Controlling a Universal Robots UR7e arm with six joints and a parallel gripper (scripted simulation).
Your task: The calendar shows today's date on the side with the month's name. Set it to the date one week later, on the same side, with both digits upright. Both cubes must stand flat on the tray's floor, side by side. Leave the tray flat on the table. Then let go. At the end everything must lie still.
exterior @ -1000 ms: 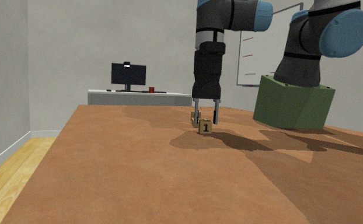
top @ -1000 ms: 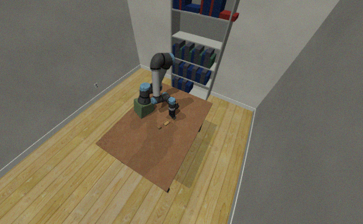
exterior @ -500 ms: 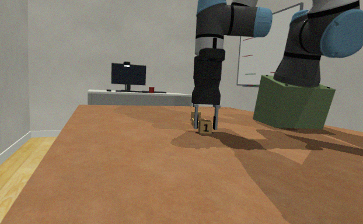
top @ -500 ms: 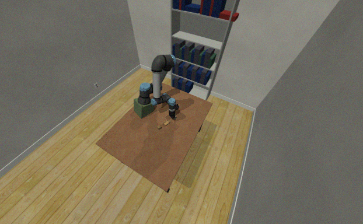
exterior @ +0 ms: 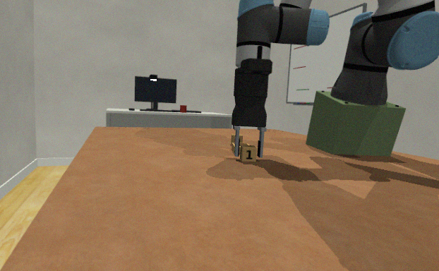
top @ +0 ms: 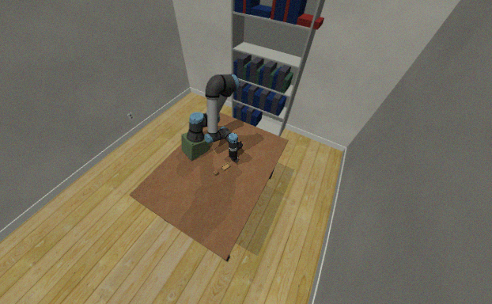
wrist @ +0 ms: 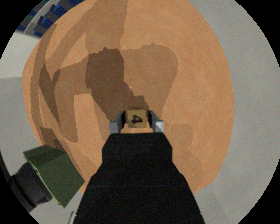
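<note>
My gripper (top: 235, 160) (exterior: 249, 155) (wrist: 136, 115) is open and points straight down, with its fingertips low on either side of a wooden cube (exterior: 248, 154) (wrist: 137, 119). That cube stands on the table, with a gap to the fingers; an upright 1 faces the exterior view, and a 4 turned sideways shows on its top in the wrist view. The small wooden tray (top: 225, 167) (exterior: 233, 147) lies beyond it in the exterior view. Another small wooden block (top: 216, 172), probably the second cube, is at the tray's far end. Its digits and the month's name cannot be read.
The brown table (top: 198, 198) (exterior: 176, 212) carries the green base block (top: 193, 148) (exterior: 353, 127) (wrist: 56, 175) of the arm. A shelf (top: 266, 51) with binders stands behind the table. A white desk (exterior: 130, 112) with a monitor stands beyond it in the exterior view.
</note>
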